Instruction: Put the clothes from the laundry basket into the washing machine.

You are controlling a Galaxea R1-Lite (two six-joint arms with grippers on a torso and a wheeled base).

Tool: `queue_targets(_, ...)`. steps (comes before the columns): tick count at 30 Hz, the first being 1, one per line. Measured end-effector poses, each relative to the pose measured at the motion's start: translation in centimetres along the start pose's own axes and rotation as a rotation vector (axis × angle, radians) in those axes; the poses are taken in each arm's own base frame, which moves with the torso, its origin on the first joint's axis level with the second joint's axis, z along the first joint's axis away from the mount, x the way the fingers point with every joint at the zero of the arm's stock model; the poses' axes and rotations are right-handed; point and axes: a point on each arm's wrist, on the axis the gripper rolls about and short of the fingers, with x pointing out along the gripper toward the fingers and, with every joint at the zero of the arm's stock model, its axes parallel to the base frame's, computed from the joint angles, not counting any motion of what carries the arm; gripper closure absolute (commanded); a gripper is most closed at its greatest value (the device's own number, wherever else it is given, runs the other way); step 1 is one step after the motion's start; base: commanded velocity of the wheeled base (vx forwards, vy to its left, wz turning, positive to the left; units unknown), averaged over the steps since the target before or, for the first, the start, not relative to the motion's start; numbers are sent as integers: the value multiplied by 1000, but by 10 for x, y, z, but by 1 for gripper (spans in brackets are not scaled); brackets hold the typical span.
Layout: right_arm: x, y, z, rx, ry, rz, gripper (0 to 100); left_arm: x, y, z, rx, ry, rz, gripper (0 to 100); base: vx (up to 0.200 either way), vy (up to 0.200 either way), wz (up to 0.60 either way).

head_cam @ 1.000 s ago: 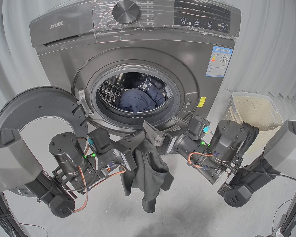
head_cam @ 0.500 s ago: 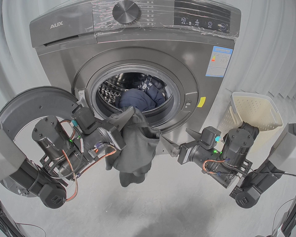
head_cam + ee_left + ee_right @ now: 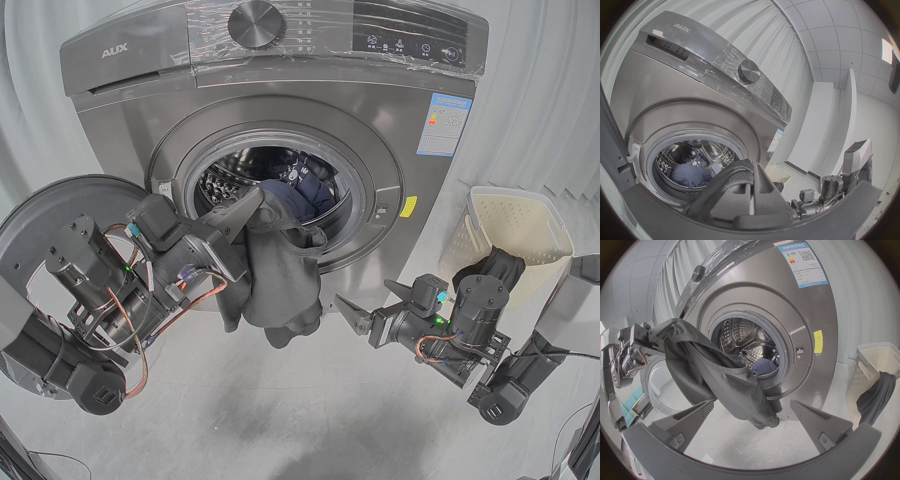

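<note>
Dark grey garment (image 3: 278, 275) hangs at the centre of the frame, pinched by our left hand (image 3: 253, 199) before the washing machine (image 3: 375, 125) opening; our right hand (image 3: 364, 294), lower right, stands spread.

I grip a dark grey garment (image 3: 275, 281). The washing machine (image 3: 262, 106) is silver-grey, its load (image 3: 307, 189) navy, the laundry basket (image 3: 519, 225) cream.
</note>
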Motion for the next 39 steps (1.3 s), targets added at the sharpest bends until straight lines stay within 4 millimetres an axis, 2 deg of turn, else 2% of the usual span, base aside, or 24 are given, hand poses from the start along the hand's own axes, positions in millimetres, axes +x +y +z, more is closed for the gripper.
queue_targets(9,15,3,-9,0,-9,13,0,-1,-1,5,4,-13,-5,100,0,0,0)
queue_targets(25,59,9,-23,-22,-53,64,0,-3,-6,9,5,-24,-18,100,0,0,0)
queue_targets(34,82,9,-23,-29,-99,111,0,-3,-7,9,5,-24,-20,100,0,0,0)
queue_targets(39,88,11,-26,-42,-113,129,0,-3,-7,10,5,-26,-20,100,0,0,0)
